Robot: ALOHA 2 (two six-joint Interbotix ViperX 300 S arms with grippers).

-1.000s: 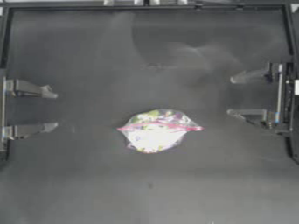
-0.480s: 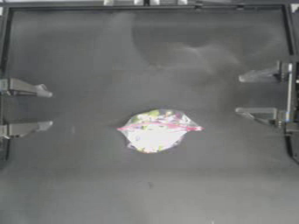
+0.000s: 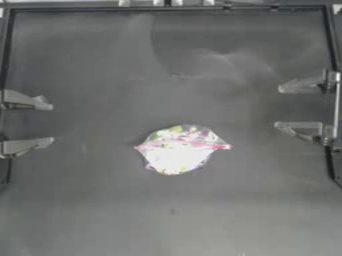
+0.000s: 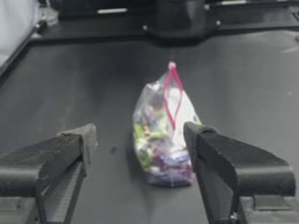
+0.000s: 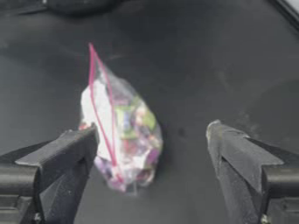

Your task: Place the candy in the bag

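The bag (image 3: 179,149) lies in the middle of the table, a clear pouch with a pink-red strip across its mouth and colourful sweets showing through. No separate candy shows on the table; it is hidden or out of view. My left gripper (image 3: 49,124) is at the left edge, open and holding nothing, well away from the bag. At the right edge my right gripper (image 3: 278,107) is open too, with nothing between its fingers. Both wrist views look across at the bag (image 4: 163,131) (image 5: 119,131), framed by the open left gripper (image 4: 139,129) and right gripper (image 5: 152,129).
A raised frame (image 3: 167,6) runs along the table's far side and down both sides. Bare dark table surface (image 3: 174,220) surrounds the bag.
Both grippers have drawn back outward, the left to the left and the right to the right. The bag has not moved.
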